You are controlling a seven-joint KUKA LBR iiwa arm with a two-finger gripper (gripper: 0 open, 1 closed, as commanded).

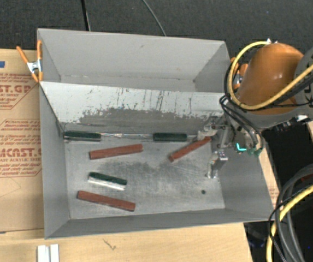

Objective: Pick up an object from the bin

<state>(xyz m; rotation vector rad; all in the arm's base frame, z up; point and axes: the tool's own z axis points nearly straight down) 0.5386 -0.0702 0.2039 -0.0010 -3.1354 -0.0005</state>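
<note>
Camera view: the grey metal bin (pixel 145 64) holds a handful of loose bars, spread thinly over its scratched floor. The arm comes in from the right, with its orange cover (pixel 271 72) and looped cables (pixel 238 70) above the bin's right wall. The gripper (pixel 212 172) hangs low in the right part of the bin, its metal tip close to the floor. Whether its fingers stand apart or together I cannot tell.

Nearest to it is the tilted red-brown bar (pixel 188 149). It lies right of the bin's middle, with its lower end pointing left and its upper end running up against the gripper's body. Nothing can be seen clamped at the tip.

Along the foot of the back wall lie 2 dark green pieces, the left green bar (pixel 82 136) and the right green bar (pixel 170 137), with a thin silver rod (pixel 126 136) between them. Just below these, left of centre, is a second red-brown bar (pixel 116 152), almost level.

Further forward on the left lies a short green and silver bar (pixel 107 180). Near the front wall is a third red-brown bar (pixel 106 200), slanting slightly down to the right. These 2 are well apart from the gripper.
</note>
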